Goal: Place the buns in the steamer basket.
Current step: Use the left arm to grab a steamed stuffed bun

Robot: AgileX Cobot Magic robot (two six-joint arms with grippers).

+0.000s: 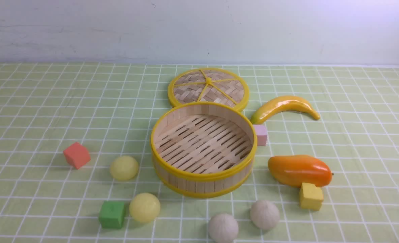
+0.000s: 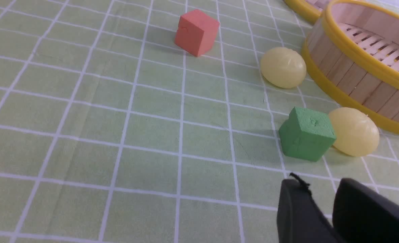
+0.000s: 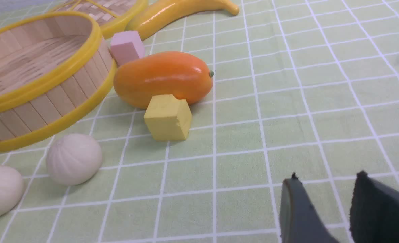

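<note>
A green checked cloth [image 1: 33, 101] covers the table below a white wall [image 1: 84, 30]. The basket [image 1: 202, 175] sits mid-table, with the lid [image 1: 207, 86] just behind it toward the far edge. All four buns lie outside it on the cloth. The two yellow buns [image 1: 124, 167] [image 1: 144, 207] lie toward the near left corner, the nearer one just beside a green cube [image 1: 111, 214]. The two white buns [image 1: 264, 214] [image 1: 223, 228] lie by the middle of the near edge. The left gripper [image 2: 321, 189] and the right gripper [image 3: 326, 182] each hover with fingers slightly apart, pinching nothing.
</note>
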